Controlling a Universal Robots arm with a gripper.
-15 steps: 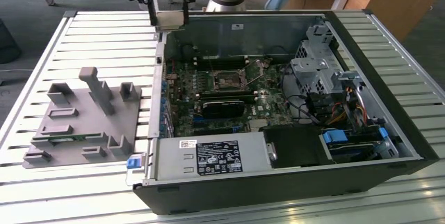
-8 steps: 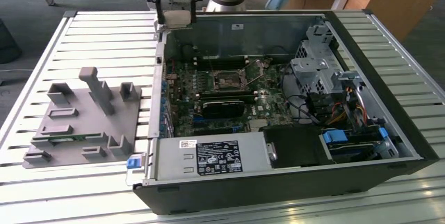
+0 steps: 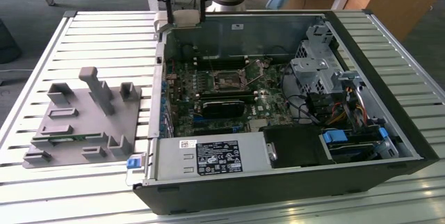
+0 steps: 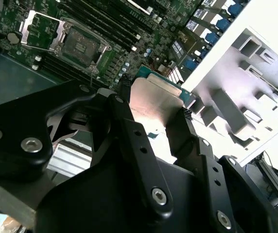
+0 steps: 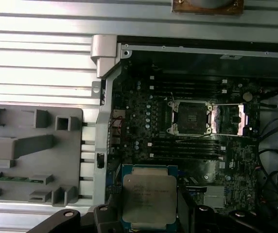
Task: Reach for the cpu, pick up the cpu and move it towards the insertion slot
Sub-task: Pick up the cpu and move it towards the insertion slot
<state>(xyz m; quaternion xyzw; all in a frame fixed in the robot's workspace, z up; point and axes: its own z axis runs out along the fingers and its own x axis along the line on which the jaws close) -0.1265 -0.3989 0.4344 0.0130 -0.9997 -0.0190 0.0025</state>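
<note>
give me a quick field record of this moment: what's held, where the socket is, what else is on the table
held item: the cpu, clamped between the end effector fingers, metal top showing in the first wrist view
end effector: shut on the cpu, above the open computer case
insertion slot: empty, frame lid flipped open beside it, on the motherboard
cpu vs slot: apart, not yet over the socket
grey fixture tray: on the slatted table, at the exterior view's left of the case
memory stick: lying in the tray

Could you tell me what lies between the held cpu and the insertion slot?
In the first wrist view, dark memory slots on the motherboard separate the cpu from the insertion slot.
</note>
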